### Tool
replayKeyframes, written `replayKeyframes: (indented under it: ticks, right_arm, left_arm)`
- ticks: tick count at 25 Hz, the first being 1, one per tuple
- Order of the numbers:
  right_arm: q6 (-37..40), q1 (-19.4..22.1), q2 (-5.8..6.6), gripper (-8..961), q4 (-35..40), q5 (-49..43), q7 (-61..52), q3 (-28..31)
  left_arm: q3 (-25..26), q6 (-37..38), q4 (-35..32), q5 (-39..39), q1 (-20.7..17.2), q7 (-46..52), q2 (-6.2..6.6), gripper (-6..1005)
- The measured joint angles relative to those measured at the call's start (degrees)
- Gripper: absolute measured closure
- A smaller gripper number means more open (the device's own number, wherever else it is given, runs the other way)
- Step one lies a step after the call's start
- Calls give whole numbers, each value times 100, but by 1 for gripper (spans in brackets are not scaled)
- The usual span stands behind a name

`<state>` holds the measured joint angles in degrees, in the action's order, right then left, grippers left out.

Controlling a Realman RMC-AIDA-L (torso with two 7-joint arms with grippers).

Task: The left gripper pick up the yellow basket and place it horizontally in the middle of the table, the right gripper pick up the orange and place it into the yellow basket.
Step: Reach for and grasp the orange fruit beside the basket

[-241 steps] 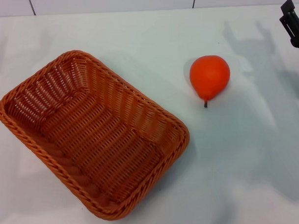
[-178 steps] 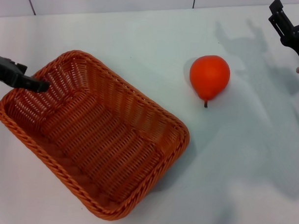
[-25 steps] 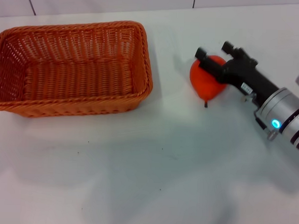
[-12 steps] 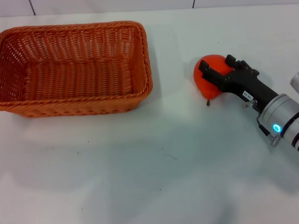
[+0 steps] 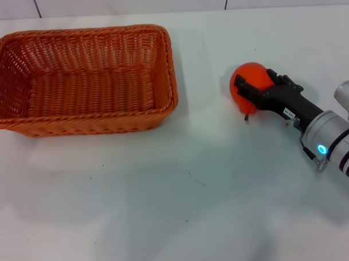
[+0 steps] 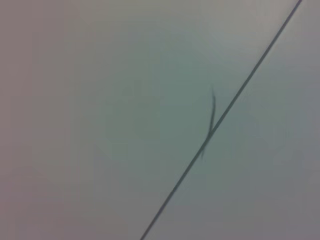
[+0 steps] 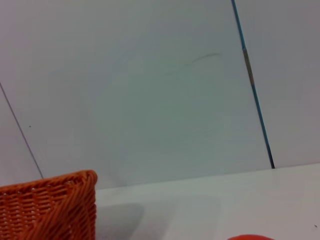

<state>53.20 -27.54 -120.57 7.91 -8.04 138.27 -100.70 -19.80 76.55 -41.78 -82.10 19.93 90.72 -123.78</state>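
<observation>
The orange (image 5: pixel 246 85) sits toward the table's (image 5: pixel 177 211) right edge, stem end pointing to the near edge. The right gripper (image 5: pixel 251 91) is open around it. The yellow basket (image 5: pixel 84 78) lies lengthwise along the far-left edge.

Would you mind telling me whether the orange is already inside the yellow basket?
No, in the head view the orange sits on the table, apart from the yellow basket, with the right gripper around it.
</observation>
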Motion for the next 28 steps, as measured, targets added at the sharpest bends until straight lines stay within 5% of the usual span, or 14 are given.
replayKeyframes:
  ticks: [10,20,28]
  right_arm:
    - [-7,59,4,84,0,26,-1,16]
    - [54,72,7,520,0,24,-2,16]
    - [1118,121,21,634,-2,210,47,257]
  left_arm:
    - [3,118,21,4,-64,-3,4,77]
    - [74,149,7,50,-98,-59,4,78]
    - [235,105,-5,77,-98,-160,21,78]
